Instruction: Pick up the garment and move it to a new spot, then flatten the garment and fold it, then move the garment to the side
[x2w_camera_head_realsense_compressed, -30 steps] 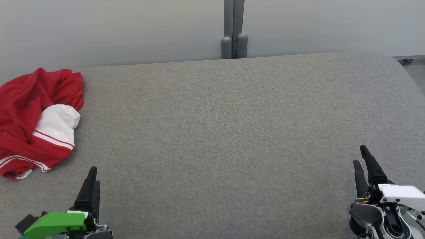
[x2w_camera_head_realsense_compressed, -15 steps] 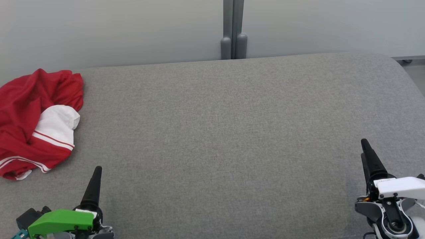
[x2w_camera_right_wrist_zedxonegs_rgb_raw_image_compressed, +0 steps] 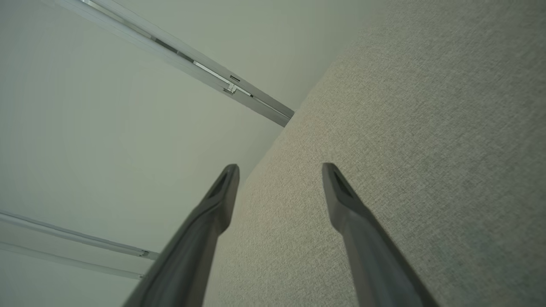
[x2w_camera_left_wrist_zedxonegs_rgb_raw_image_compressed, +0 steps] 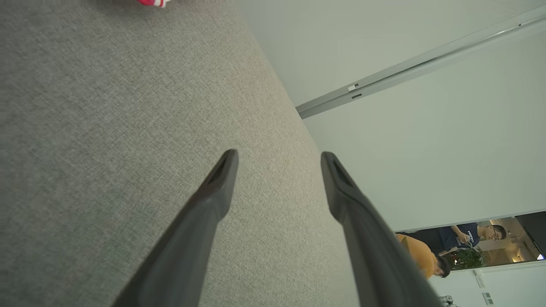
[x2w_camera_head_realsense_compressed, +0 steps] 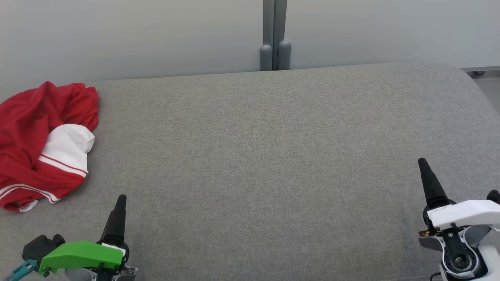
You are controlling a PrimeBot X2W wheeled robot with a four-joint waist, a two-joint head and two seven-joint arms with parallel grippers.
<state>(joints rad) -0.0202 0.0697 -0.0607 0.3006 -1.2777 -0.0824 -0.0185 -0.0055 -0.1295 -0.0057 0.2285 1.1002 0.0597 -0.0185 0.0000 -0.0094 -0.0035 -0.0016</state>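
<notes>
item: crumpled red garment with white panel and thin white stripes (x2w_camera_head_realsense_compressed: 39, 144). bunched at the left edge of the head view, partly cut by the frame, resting on a grey woven upholstered surface (x2w_camera_head_realsense_compressed: 273, 156); sliver of red-and-white hem also at the top edge of the left wrist view (x2w_camera_left_wrist_zedxonegs_rgb_raw_image_compressed: 151, 2). not yet picked up, judging by the heap.

heap's long axis: roughly top to bottom along the left edge of the frame.

left gripper (x2w_camera_head_realsense_compressed: 121, 200), green-capped, lower left: dark fingers spread apart in its wrist view (x2w_camera_left_wrist_zedxonegs_rgb_raw_image_compressed: 277, 155), nothing between them. garment up and to the left of it, near but not touching. nearer arm, so the likely one to reach.

right gripper (x2w_camera_head_realsense_compressed: 422, 163), white-capped, lower right: fingers likewise apart and empty (x2w_camera_right_wrist_zedxonegs_rgb_raw_image_compressed: 279, 168); well apart from the garment, whole surface between.

writing: none legible on the garment. pale print on a person's dark shirt (x2w_camera_left_wrist_zedxonegs_rgb_raw_image_compressed: 463, 235), lower right of the left wrist view, too small to read.
</notes>
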